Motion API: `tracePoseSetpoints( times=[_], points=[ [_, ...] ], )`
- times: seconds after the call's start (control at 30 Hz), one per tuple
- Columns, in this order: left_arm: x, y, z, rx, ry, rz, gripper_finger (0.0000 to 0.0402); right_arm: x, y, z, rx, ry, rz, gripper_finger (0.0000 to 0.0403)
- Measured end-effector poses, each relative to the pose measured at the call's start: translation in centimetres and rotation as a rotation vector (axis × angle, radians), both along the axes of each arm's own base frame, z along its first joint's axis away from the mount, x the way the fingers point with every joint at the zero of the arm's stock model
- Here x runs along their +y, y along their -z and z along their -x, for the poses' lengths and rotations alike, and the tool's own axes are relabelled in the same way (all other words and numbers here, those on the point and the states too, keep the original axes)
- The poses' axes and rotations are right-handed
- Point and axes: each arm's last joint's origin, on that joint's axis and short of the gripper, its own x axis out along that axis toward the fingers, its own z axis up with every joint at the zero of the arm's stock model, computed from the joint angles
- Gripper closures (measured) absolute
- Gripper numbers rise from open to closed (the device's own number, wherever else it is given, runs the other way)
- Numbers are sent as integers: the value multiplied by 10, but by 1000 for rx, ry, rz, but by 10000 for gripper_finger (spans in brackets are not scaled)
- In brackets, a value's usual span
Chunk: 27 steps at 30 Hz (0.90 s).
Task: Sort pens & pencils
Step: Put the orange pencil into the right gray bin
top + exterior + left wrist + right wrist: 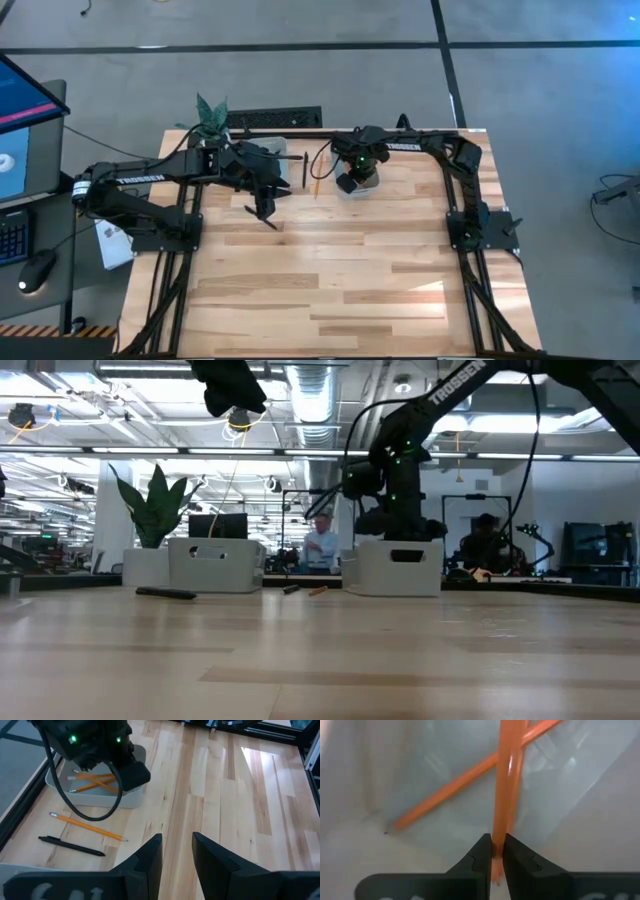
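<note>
Right hand (494, 851) pinches a pencil (507, 785) near its end, over the white bin (127, 799). Left hand (176, 851) hangs spread, empty. Pencils judged light, stiff, smooth; mid-shaft grip advised. One pencil (86, 825) and two pens lie on the table (225, 795).

"TROSSEN" in white caps on the dark upper link of the right robot arm (455, 385), low view, running up along the link. Same brand, white caps, on the dark link of the left robot arm (130, 176) in the high view, near the wooden table's left rear corner; also a white strip w/ lettering on the right arm's link along the rear edge, too small to read for sure. Left wrist view: pale, blurred letters on the dark body behind the left gripper (177, 857), not legible. White paper w/ blue marks off the table's left edge (114, 240): unreadable. No numbers or signs legible elsewhere.
</note>
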Motion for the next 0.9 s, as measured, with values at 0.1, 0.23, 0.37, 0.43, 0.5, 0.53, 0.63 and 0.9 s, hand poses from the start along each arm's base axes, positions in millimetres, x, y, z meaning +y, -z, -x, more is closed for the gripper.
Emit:
tracePoseSetpoints(
  times=[0.1, 0.23, 0.37, 0.43, 0.5, 0.53, 0.63, 0.9],
  points=[
    [0, 0, 0, -1, 0, 0, 305, 0, 7, 1, 31, 1, -15, 345],
    [0, 0, 0, 0, 5, -6, 305, -1, 13, -1, 40, -5, -28, 344],
    [0, 0, 0, -1, 5, -7, 305, -1, 13, -2, 33, -5, -22, 337],
    [0, 0, 0, -1, 5, -7, 305, -1, 13, -2, 32, 5, -22, 332],
    [0, 0, 0, -2, 5, -7, 305, -3, 12, -1, 40, 11, -26, 327],
    [0, 0, 0, -2, 5, -7, 305, -4, 12, -1, 41, 12, -27, 324],
    [0, 0, 0, -2, 5, -7, 305, -4, 10, -3, 41, 14, -24, 311],
    [0, 0, 0, -2, 5, -7, 305, -8, -7, -12, 3, 13, 4, 250]
  ],
)
